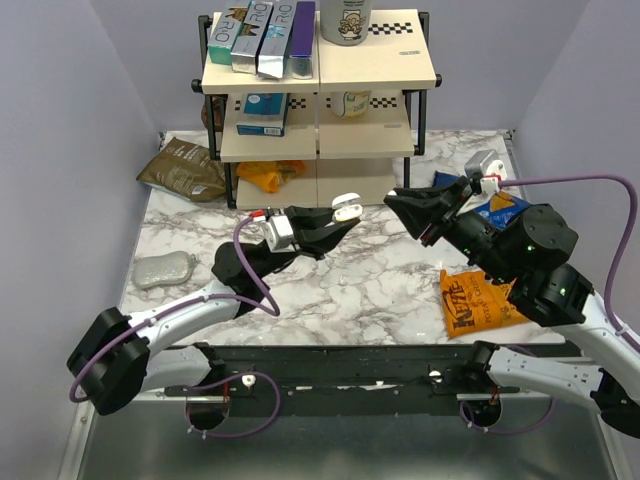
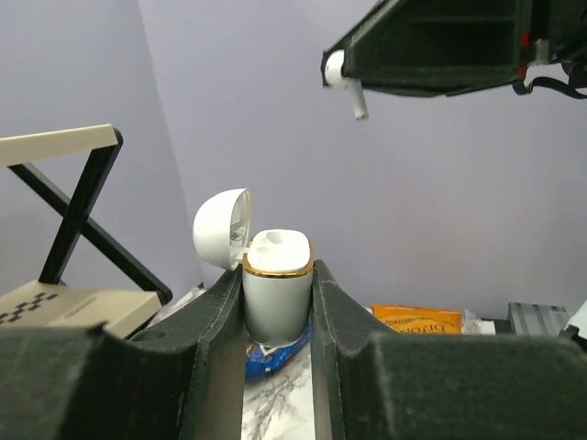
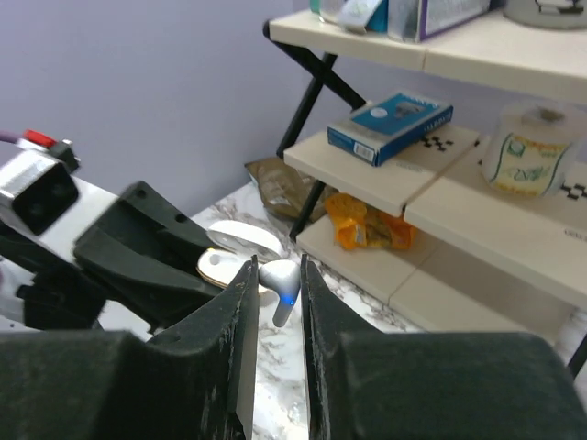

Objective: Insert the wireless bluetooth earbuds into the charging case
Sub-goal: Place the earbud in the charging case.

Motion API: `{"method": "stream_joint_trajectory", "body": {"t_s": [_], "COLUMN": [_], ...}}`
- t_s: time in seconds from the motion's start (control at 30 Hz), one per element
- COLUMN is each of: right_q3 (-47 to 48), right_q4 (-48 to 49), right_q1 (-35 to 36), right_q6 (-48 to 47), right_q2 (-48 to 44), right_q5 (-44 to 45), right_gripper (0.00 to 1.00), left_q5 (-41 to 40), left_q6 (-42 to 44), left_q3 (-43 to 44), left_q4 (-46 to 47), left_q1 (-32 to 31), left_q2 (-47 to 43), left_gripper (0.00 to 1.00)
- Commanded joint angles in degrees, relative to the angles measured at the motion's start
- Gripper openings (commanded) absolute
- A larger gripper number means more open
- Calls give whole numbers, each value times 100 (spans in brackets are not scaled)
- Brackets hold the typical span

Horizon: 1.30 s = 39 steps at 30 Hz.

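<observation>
I note the left gripper (image 2: 277, 275) clamped on the open-lidded charging case (image 2: 275, 302); the right gripper (image 3: 275, 268) pinches a white earbud (image 3: 283, 284) nearby, apart.

Your left arm (image 1: 170, 315) reaches forward from its base, well above the table, elbow bent and wrist about level, and your left gripper (image 1: 340, 214) points ahead and a little to its own right. Its jaws are clamped tight on the charging case (image 2: 277, 298), which stands upright between them. Your right arm (image 1: 545, 270) is folded high, its wrist turned across toward the left, so your right gripper (image 1: 393, 199) faces the left one tip to tip. The two are apart, with the right sitting above and ahead of the left. The right jaws stand narrow, pinching an earbud (image 3: 280, 280) at their very ends, its stem hanging below them
</observation>
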Motion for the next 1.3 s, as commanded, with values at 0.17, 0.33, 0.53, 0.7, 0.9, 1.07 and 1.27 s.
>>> {"method": "stream_joint_trajectory", "body": {"t_s": [0.17,0.33,0.53,0.7,0.9,1.07,1.27], "right_q3": [760,647,462,357,111,31,22], "right_q4": [120,234,463,577,876,1025,1087], "right_q1": [166,289,605,702,720,729,729], "right_q6": [-496,-627,-917,-927,-865,-804,-742], "right_q2": [521,758,934,987,908,916,978], "right_q5": [-522,-426,-110,57,286,383,330], "right_gripper": [1,1,1,1,1,1,1], "left_q5": [698,655,575,453,285,224,206], "left_q6": [-684,-860,-878,-1035,-1414,-1607,-1643], "left_q3": [509,360,272,289,307,333,333], "left_q4": [1379,1380,1072,835,738,641,448], "left_q1": [98,98,98,98,98,89,98], "left_q2": [673,647,480,436,488,480,444], "left_gripper": [0,0,0,0,0,0,0]}}
